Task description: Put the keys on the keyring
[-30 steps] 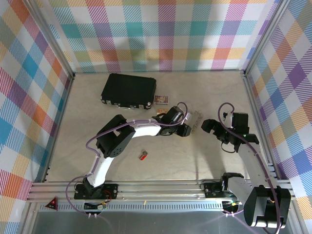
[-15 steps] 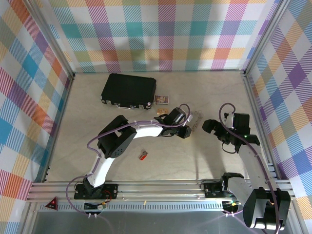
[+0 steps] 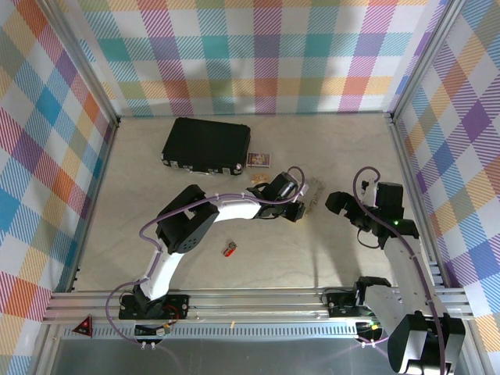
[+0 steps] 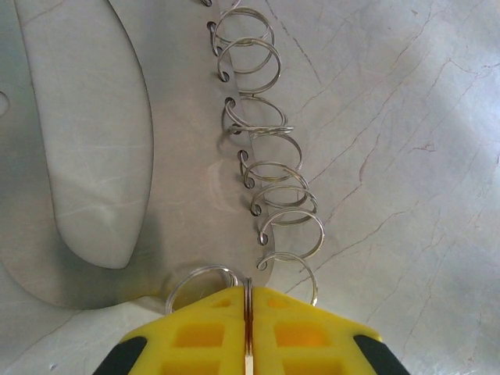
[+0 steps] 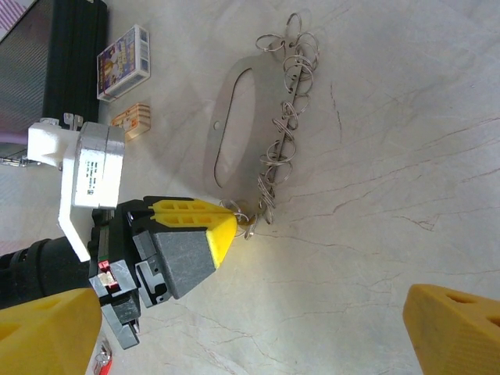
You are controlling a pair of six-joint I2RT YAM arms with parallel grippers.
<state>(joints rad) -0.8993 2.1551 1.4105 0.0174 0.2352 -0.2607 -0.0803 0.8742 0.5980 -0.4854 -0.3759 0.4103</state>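
One row of thin silvery wire-loop keys lay beside one silvery, flat metal oblong on the pale, marble-veined table. The single small red plastic keyring lay well apart, nearer the bases, within three plaid cloth walls. The yellow-tipped left gripper was closed tight against the row's end loops, though I could not tell whether it pinched one, and the right gripper gaped wide, empty.

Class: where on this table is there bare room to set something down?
Free: the far right corner beyond the red-and-white card box; the left side between the white left arm and the wall; the near strip right of the small red plastic keyring. Crowded: mid-table, where the left tool, silvery metal keys and right tool meet.
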